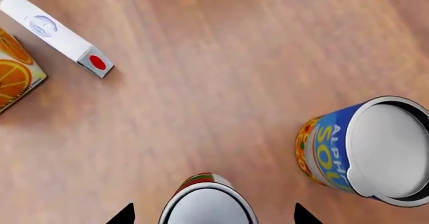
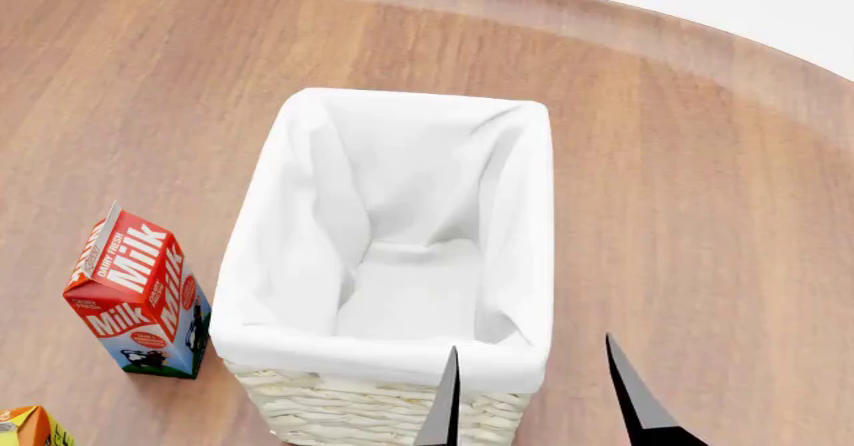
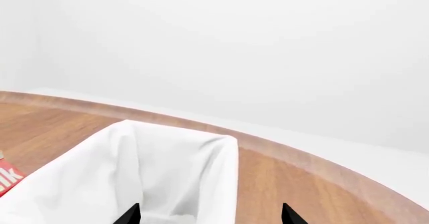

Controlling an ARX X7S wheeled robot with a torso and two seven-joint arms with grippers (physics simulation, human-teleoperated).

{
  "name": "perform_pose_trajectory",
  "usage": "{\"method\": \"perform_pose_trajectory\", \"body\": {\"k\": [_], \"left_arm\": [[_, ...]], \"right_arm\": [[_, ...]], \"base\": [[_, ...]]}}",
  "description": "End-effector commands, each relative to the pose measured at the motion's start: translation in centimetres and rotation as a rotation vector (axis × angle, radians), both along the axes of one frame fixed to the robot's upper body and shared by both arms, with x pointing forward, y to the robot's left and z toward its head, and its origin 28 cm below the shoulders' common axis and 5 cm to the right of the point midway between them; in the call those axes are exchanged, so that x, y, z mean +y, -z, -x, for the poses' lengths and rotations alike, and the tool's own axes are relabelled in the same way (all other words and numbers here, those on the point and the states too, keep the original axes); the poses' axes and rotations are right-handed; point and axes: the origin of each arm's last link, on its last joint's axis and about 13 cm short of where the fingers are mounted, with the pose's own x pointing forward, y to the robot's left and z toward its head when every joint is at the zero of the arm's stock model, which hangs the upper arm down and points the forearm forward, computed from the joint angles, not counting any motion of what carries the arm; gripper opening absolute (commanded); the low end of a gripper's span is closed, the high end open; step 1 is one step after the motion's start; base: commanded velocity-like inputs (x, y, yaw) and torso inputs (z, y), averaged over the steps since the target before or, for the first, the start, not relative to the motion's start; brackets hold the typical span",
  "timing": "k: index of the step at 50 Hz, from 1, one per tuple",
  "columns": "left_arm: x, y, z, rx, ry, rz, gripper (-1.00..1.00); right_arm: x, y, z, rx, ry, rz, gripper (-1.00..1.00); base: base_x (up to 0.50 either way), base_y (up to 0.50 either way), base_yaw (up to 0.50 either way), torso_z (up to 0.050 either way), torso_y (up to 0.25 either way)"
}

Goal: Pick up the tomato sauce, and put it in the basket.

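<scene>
L wrist view: I'm holding the left gripper over the wooden table, its two dark fingertips showing spread wide w/ the tomato sauce between them. No contact visible; whether it's gripping anything, I can't tell. The can is standing upright, silver top facing the cam, red/green label edge just showing. Just beside the tomato sauce: blue-and-yellow can, also upright, not touching it. Well apart from the tomato sauce: a white carton lying flat, and an orange juice box near that.

Head view: the right gripper is hovering at the near edge of the basket, fingers parted, nothing between them. Basket interior is showing only its white liner. Milk carton is standing upright just beside the basket.
</scene>
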Motion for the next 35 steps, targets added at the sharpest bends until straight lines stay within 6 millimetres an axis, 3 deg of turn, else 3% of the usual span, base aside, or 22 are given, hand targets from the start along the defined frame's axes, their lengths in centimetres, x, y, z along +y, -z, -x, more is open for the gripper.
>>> {"method": "perform_pose_trajectory", "body": {"k": [1,2,3,24,35], "left_arm": [[0.1,0.5,0.0,0.009,-0.004,-0.009,1.00],[0.1,0.5,0.0,0.009,-0.003,-0.009,1.00],[0.1,0.5,0.0,0.006,-0.006,-0.013,-1.00],[0.1,0.2,-0.2,-0.011,-0.004,-0.003,-1.00],[0.3,-3.5,-0.3,-0.110,-0.068,0.075,-1.00]], "right_arm": [[0.0,0.1,0.0,0.001,0.000,-0.001,1.00],[0.0,0.1,0.0,0.001,0.000,-0.001,1.00],[0.0,0.0,0.0,0.000,0.000,-0.001,1.00],[0.0,0.1,-0.1,0.002,0.001,-0.001,1.00],[0.1,0.1,-0.1,0.002,-0.001,0.000,1.00]], "base": [[0.00,0.00,0.00,0.000,0.000],[0.00,0.00,0.00,0.000,0.000],[0.00,0.00,0.00,0.000,0.000],[0.00,0.00,0.00,0.000,0.000],[0.00,0.00,0.00,0.000,0.000]]}}
